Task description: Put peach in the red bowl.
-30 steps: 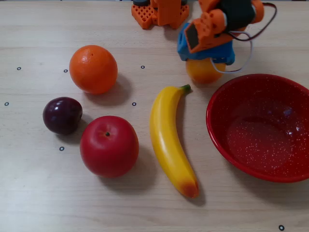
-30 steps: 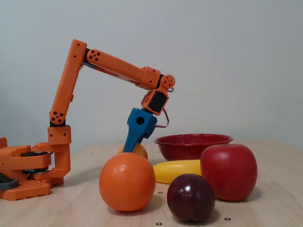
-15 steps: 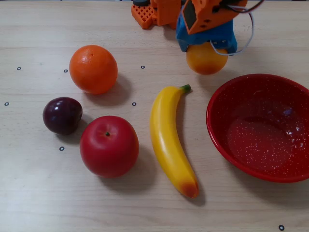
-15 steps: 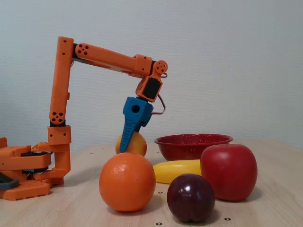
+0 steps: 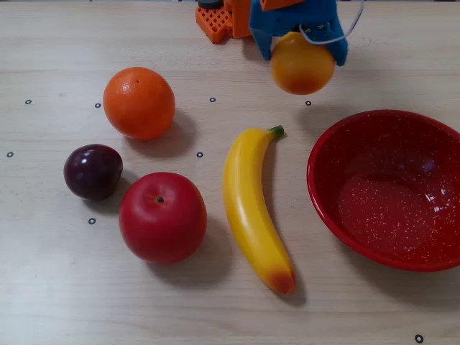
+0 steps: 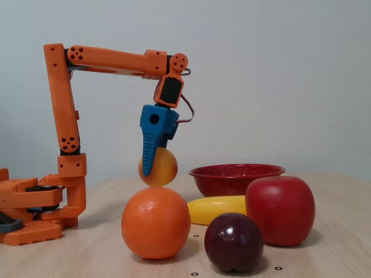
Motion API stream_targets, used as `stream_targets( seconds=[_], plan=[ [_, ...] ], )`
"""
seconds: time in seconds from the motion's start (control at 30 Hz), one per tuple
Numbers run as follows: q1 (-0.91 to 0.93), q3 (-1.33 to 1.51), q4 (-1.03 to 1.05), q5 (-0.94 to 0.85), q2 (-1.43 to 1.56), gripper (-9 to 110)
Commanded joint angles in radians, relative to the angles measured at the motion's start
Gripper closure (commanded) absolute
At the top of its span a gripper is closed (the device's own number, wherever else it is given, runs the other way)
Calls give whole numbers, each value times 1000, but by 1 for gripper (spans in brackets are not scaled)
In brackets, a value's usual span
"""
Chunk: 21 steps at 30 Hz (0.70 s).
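Note:
My blue gripper [image 5: 302, 54] is shut on the peach [image 5: 302, 65], a small yellow-orange fruit, and holds it in the air above the table. In a fixed view the gripper [image 6: 155, 165] points down with the peach [image 6: 161, 168] between its jaws, above and behind the orange. The red bowl [image 5: 323, 190], glossy with white speckles inside, sits on the table at the right; the peach hangs just beyond its upper left rim. The bowl also shows in the other fixed view [image 6: 232, 179], right of the peach and empty.
An orange [image 5: 139, 102], a dark plum [image 5: 93, 171], a red apple [image 5: 162, 217] and a banana [image 5: 251, 208] lie on the wooden table left of the bowl. The orange arm base [image 6: 35, 214] stands at the table's far edge.

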Motion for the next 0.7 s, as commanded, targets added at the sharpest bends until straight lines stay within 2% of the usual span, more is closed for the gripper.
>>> stream_targets(
  seconds=[0.0, 0.17, 0.67],
  plan=[
    [23, -91, 37, 41, 121, 102],
    [18, -167, -9, 67, 117, 102],
    [17, -439, 40, 114, 83, 102]
  ],
)
